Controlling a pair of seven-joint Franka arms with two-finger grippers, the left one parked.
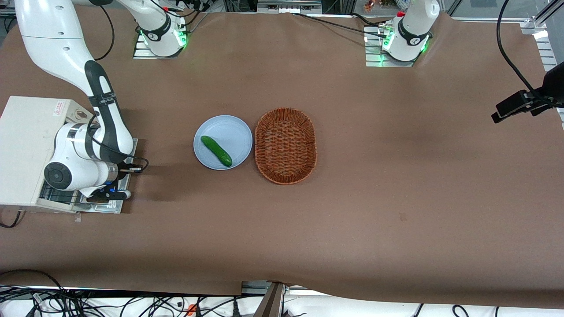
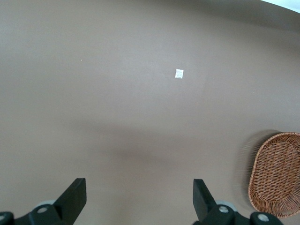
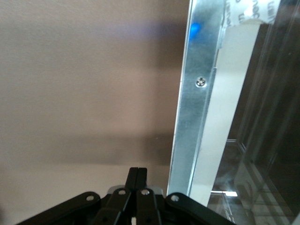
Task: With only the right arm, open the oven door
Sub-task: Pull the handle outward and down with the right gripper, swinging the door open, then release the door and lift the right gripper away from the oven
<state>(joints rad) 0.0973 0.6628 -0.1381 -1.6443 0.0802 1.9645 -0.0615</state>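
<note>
The white toaster oven [image 1: 26, 145] stands at the working arm's end of the table. The oven door [image 1: 105, 208] lies folded down flat in front of it, mostly covered by the right arm [image 1: 101, 114]. My gripper [image 1: 134, 168] hovers low over the door's outer edge, toward the table's middle. In the right wrist view the gripper [image 3: 138, 172] is shut with its fingers pressed together and holds nothing. It sits just beside the door's shiny metal frame [image 3: 197, 108] and dark glass [image 3: 267, 136]. The silver bar handle is hidden.
A pale blue plate [image 1: 229, 125] with a green cucumber [image 1: 216, 150] lies near the table's middle. A woven oval basket [image 1: 285, 145] is beside it and also shows in the left wrist view [image 2: 276, 178]. A black gripper is at the parked arm's end.
</note>
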